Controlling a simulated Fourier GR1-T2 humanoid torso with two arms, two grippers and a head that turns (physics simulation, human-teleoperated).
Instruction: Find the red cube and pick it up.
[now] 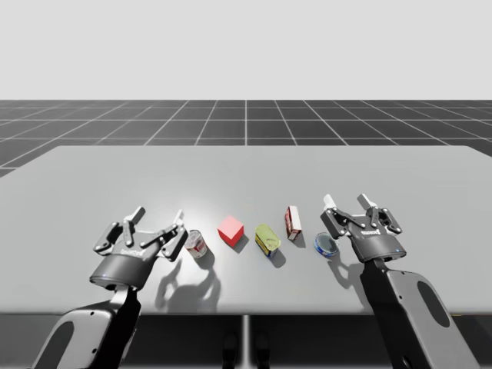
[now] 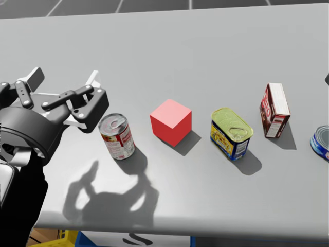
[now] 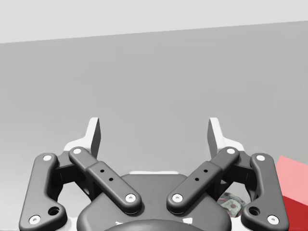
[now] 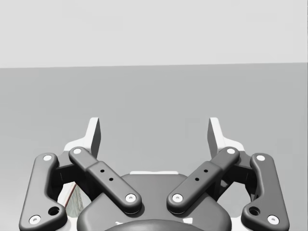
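No grasp is being made yet: the red cube (image 1: 231, 230) is sitting untouched just beside the red-and-white can (image 1: 196, 244), with the left gripper (image 1: 159, 217) being held open at the can's opposite side and the right gripper (image 1: 346, 201) being held open well apart from it.

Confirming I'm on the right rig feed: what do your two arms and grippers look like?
They match. My left gripper and right gripper have black linkage bars with silver pivot pins, ending in white-and-grey fingers. Each sits on a rounded dark grey wrist housing atop a light grey and black arm.
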